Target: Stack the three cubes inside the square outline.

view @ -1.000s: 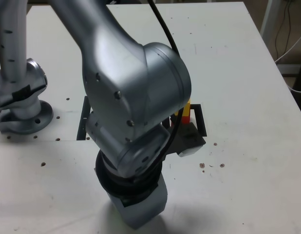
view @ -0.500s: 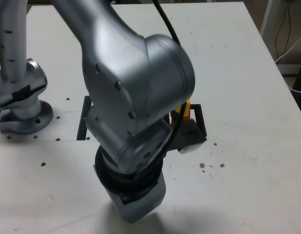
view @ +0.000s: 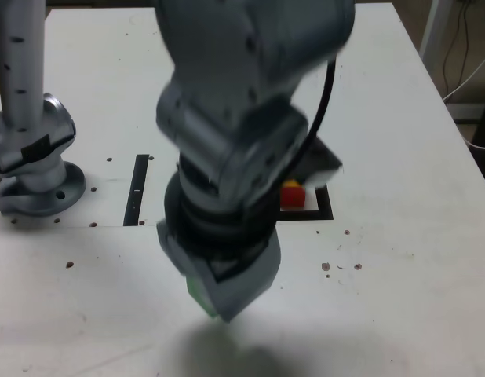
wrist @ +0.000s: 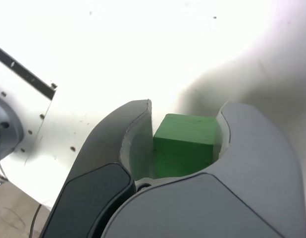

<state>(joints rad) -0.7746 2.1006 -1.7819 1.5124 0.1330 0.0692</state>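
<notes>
Exterior view. I am looking down on a white table [view: 399, 118] with the silver arm [view: 242, 118] blurring across the middle of the picture. The square outline [view: 324, 206] is my landmark: only its corner toward the exterior view's right is showing past the arm, a thick black line on the white top. Inside it the red cube [view: 292, 199] is sitting with the yellow cube [view: 293, 185] resting on top of it, both partly hidden behind the arm. A sliver of the green cube [view: 198, 292] is peeking out at the low end of the arm, nearer the camera than the outline and toward the exterior view's left of it, well apart from the two stacked blocks. A thin black strip [view: 138, 188] is lying on the table farther to the exterior view's left of the outline, and the arm's round base [view: 34, 169] is standing beyond that. The jaws themselves are showing at the low end of the arm.

Wrist view. I am seeing the gripper [wrist: 185, 136] closed on the green cube [wrist: 185, 144], one curved grey finger pressing each side of it and the block filling the gap between them. Behind it the white table [wrist: 118, 44] is glaring brightly; the outline is not appearing in this picture.
</notes>
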